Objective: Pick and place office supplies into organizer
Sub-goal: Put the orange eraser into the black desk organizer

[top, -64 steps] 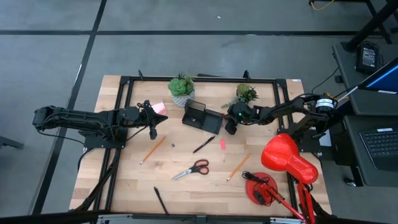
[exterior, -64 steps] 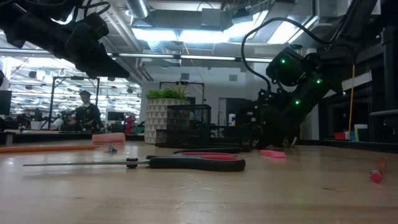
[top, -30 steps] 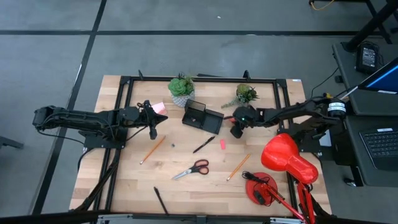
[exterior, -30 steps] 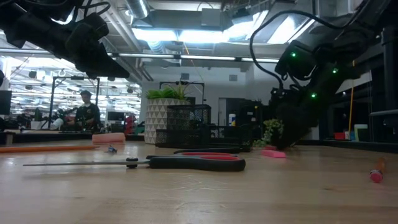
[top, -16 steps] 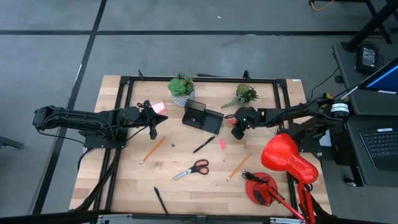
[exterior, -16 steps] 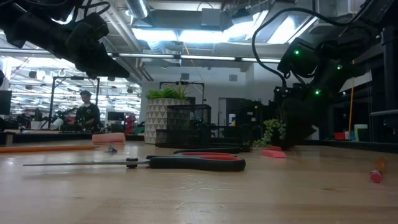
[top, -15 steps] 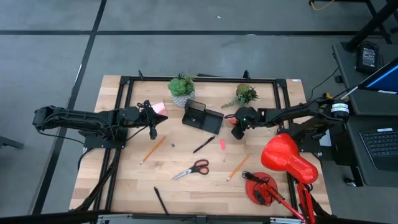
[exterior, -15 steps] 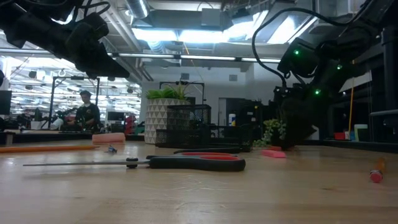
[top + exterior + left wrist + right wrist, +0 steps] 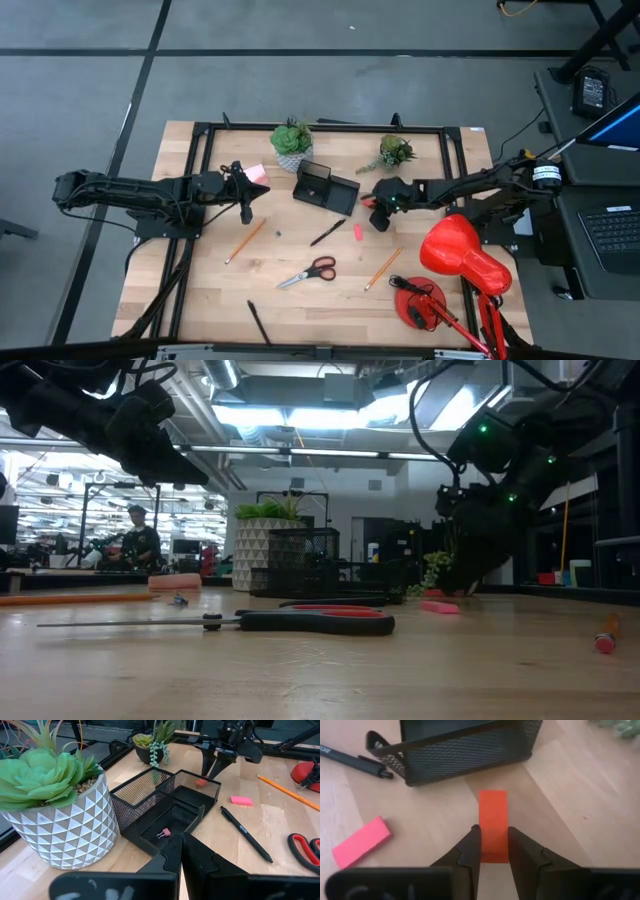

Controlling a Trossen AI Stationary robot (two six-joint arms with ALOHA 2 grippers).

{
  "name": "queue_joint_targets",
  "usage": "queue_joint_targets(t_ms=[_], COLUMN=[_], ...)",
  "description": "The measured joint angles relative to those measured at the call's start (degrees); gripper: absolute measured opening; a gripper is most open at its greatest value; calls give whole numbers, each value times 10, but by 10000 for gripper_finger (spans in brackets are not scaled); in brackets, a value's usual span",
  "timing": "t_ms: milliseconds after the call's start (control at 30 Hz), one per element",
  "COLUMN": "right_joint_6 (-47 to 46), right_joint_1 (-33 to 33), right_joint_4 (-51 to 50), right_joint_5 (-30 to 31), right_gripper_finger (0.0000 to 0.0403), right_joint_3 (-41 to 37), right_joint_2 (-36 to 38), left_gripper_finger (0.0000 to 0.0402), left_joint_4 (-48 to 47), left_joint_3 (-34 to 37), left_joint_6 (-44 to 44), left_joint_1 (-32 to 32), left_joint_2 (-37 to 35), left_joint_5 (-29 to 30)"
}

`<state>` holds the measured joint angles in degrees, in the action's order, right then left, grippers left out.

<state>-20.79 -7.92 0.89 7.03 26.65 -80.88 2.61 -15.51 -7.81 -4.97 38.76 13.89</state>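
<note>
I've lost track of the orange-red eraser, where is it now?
The small orange-red rectangular eraser is clamped in the right pincer, lifted just right of the black mesh organizer, with the flat pink eraser on the table nearby.

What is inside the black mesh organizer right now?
The black mesh organizer holds one small pink clip in its low front tray. Its taller back compartment's floor is hidden by its mesh walls.

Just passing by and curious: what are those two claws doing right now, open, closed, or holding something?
Left gripper: closed, holding nothing, near the left side of the table.
Right gripper: closed on an orange-red eraser, beside the black organizer.
</note>
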Motion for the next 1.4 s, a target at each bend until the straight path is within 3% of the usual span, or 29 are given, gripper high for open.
queue_joint_targets(t_ms=[633, 1067, 1400], right_joint_6=[19, 64, 126], right_joint_1=[23, 39, 45], right_joint_4=[28, 138, 134], right_joint_5=[4, 4, 4], right_gripper_finger=[87, 87, 87], right_joint_3=[1, 12, 129], right_joint_2=[154, 132, 17], left_gripper_finger=[6, 6, 6], left_joint_4=[2, 5, 9], left_joint_3=[0, 0, 0], left_joint_6=[0, 0, 0], left_joint_1=[0, 0, 0], left_joint_2=[0, 0, 0], left_joint_5=[0, 0, 0])
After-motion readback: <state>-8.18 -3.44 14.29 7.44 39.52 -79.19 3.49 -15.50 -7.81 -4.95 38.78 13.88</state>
